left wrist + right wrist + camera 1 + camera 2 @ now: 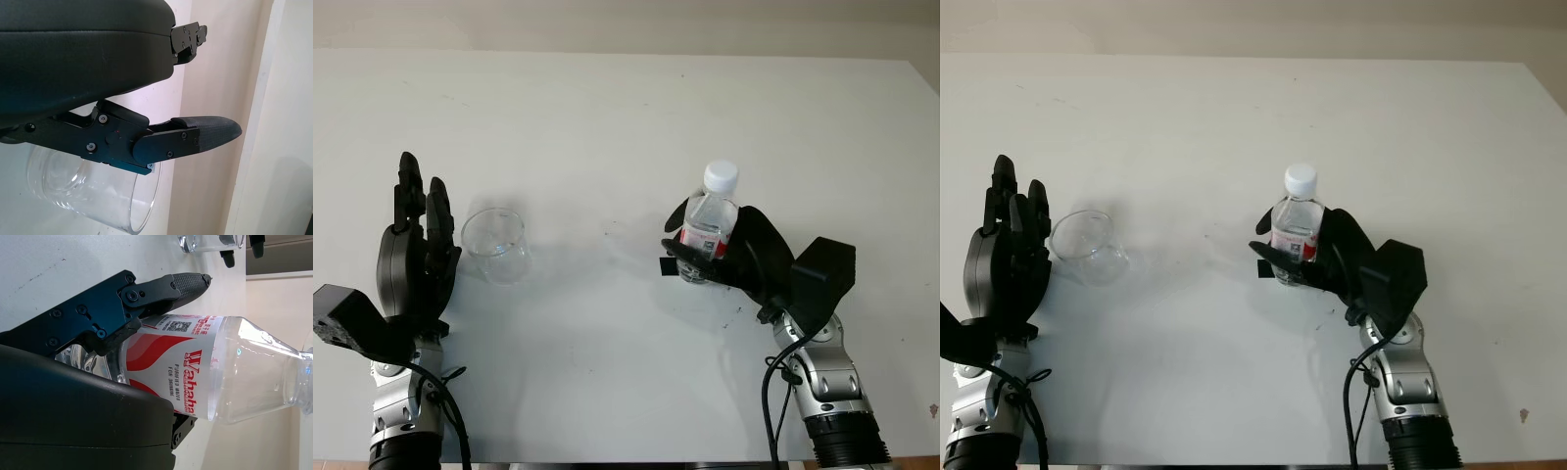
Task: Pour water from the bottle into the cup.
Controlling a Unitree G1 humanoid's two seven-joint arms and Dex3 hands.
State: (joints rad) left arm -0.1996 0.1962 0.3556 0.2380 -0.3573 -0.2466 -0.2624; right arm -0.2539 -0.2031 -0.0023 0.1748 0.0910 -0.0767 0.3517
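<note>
The white table (626,117) spreads wide in front of the robot, with 2 task items standing on it well apart from each other.

On the robot's right side, the right hand (724,257) is wrapped around the bottle (709,227), fingers (146,291) curled across its red-and-white label and palm behind it. The bottle stands upright, long axis vertical, with its white cap (721,176) still on. It seems to sit on or just above the table; I cannot tell which.

On the left side, the left hand (414,257) is open and holds nothing, standing just beside the cup (495,245), on the cup's outer side. The left wrist view shows the clear rim close under 1 finger (195,139), but contact is not plain.

The cup, clear and upright, lies to the left of the bottle, toward the other arm. I judge the coming pour turns on that gap: the bottle must travel leftward and tip its neck toward the cup, and the cap looks like an obstacle first.
</note>
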